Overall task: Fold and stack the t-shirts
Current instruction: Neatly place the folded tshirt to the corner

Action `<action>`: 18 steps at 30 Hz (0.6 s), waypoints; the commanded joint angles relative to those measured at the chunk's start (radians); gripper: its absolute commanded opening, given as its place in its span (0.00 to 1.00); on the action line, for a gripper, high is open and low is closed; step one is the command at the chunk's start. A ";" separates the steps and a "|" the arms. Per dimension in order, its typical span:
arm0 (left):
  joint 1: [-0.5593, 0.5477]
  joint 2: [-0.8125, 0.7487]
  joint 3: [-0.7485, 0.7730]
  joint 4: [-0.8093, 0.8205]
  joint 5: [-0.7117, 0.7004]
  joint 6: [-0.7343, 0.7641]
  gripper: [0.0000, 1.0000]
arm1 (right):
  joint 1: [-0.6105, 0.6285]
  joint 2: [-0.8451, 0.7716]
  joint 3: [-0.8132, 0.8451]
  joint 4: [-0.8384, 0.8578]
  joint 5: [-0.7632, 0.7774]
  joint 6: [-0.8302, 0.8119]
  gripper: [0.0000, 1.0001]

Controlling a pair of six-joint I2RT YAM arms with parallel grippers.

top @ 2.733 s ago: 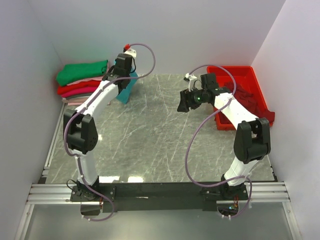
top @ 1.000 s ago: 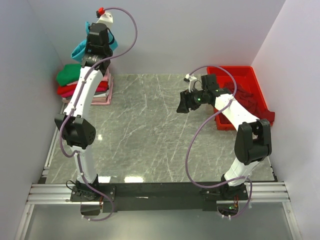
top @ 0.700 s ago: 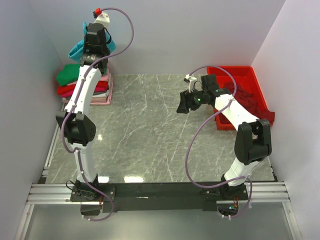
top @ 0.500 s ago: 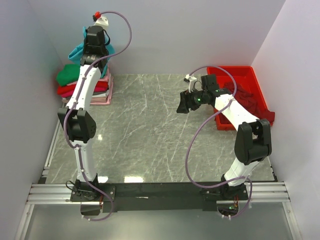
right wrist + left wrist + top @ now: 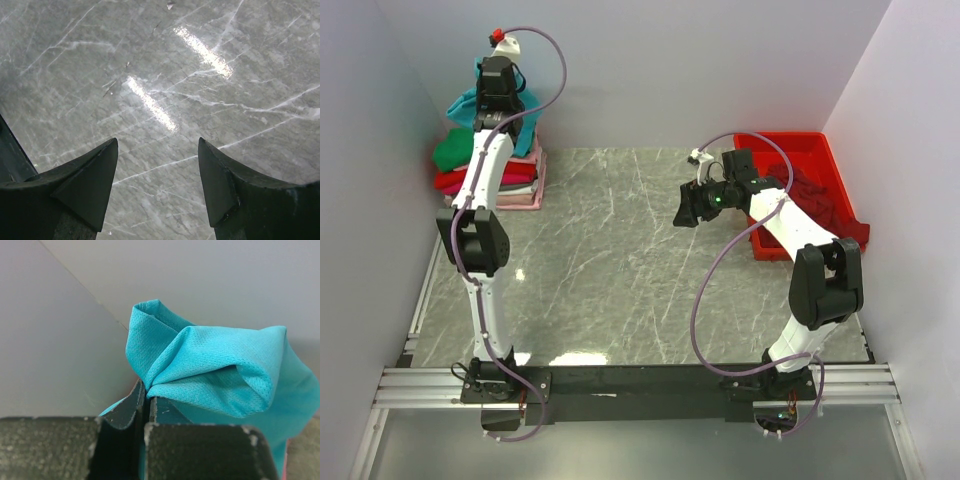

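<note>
My left gripper (image 5: 494,98) (image 5: 146,390) is shut on a bunched teal-blue t-shirt (image 5: 461,103) (image 5: 215,365) and holds it high in the back left corner, above the stack of folded t-shirts. That stack shows green (image 5: 449,153) on top, red (image 5: 457,181) below and pink (image 5: 523,199) at the bottom. My right gripper (image 5: 684,211) (image 5: 157,147) hangs open over bare marble with nothing between its fingers. A dark maroon t-shirt (image 5: 823,203) lies crumpled in the red tray and spills over its near edge.
The red plastic tray (image 5: 817,146) sits at the back right against the wall. White walls close in the left, back and right sides. The grey marble table (image 5: 620,260) lies between the arms. A metal rail runs along the near edge.
My left arm has lifted the teal-blue t-shirt from the table beside the stack and swung it up and left, over the stack. The right arm has stayed still.
</note>
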 commanded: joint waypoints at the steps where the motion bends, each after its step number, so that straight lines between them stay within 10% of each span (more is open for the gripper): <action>1: 0.025 0.035 0.052 0.082 0.032 -0.045 0.00 | -0.003 -0.018 0.010 0.008 0.005 -0.009 0.72; 12: 0.137 0.113 0.015 0.084 0.082 -0.170 0.01 | -0.005 -0.011 0.010 0.003 0.023 -0.018 0.72; 14: 0.157 0.121 0.018 0.073 0.077 -0.228 0.16 | -0.005 -0.016 0.013 -0.002 0.030 -0.023 0.72; 18: 0.198 0.091 0.090 -0.004 0.081 -0.432 0.81 | -0.003 -0.031 0.018 -0.014 0.049 -0.038 0.72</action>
